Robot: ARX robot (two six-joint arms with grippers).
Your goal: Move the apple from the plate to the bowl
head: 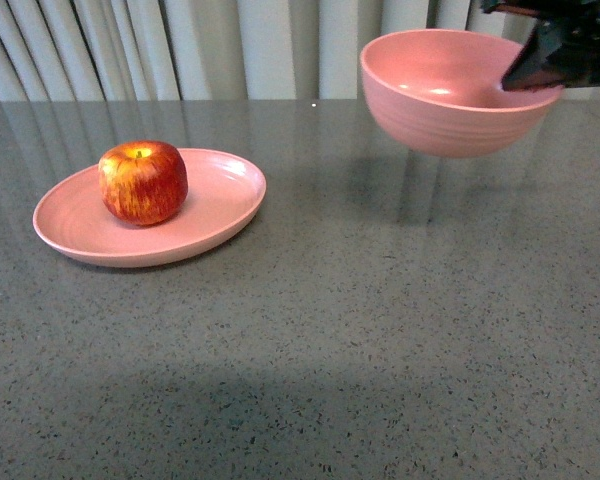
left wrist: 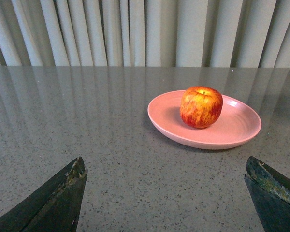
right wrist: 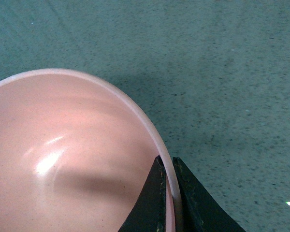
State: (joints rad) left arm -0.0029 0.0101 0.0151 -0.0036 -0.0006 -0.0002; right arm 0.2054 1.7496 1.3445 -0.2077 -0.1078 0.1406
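bowl (head: pixel 435 100) gripped aloft, apple (head: pixel 143 182) on plate (head: pixel 223 196)

From the body, looks low across the table (head: pixel 380 330) to the curtain (head: pixel 260 45). From the left wrist, faces that curtain too, nearer the shared plate (left wrist: pixel 237 133). From the right wrist, stares down, close onto the bowl (right wrist: pixel 63 145).

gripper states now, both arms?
Left gripper: open, empty.
Right gripper: shut on the rim of the bowl, holding it.
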